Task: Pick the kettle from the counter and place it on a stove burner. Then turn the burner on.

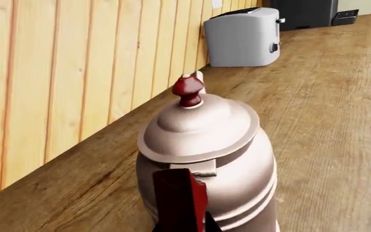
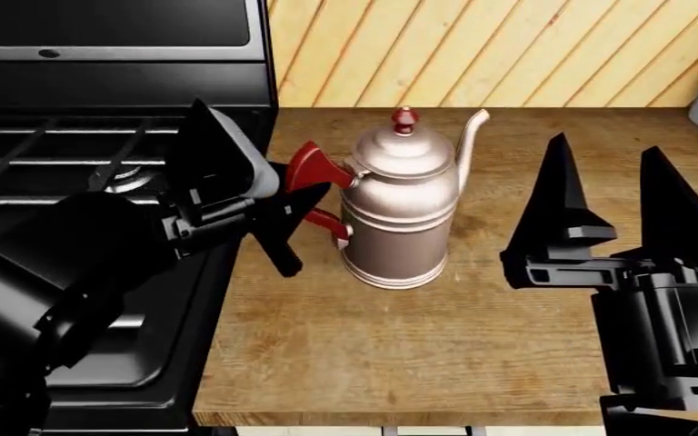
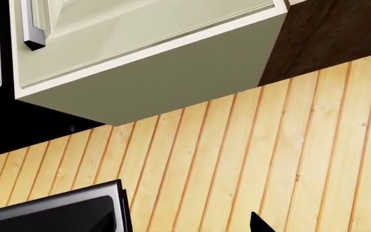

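The silvery-pink kettle [image 2: 400, 213] stands upright on the brown wood counter [image 2: 446, 345], close to the range's edge, with its spout toward the wall. It stands in the middle of the left wrist view [image 1: 205, 159]. My left gripper [image 2: 306, 227] reaches in from the range side, and its jaws sit tight against both sides of the red handle [image 2: 315, 173]. The kettle's base rests on the counter. A silvery stove burner [image 2: 124, 182] under black grate bars shows behind my left arm. My right gripper [image 2: 610, 154] is open and empty, pointing up, to the right of the kettle.
The black range [image 2: 34, 145] takes up the left, partly hidden by my left arm. A wood-plank wall [image 2: 507, 45] runs behind the counter. A grey toaster [image 1: 243, 36] and a dark appliance [image 1: 301, 12] stand farther along the counter. The right wrist view shows a cream wall cabinet [image 3: 147, 63].
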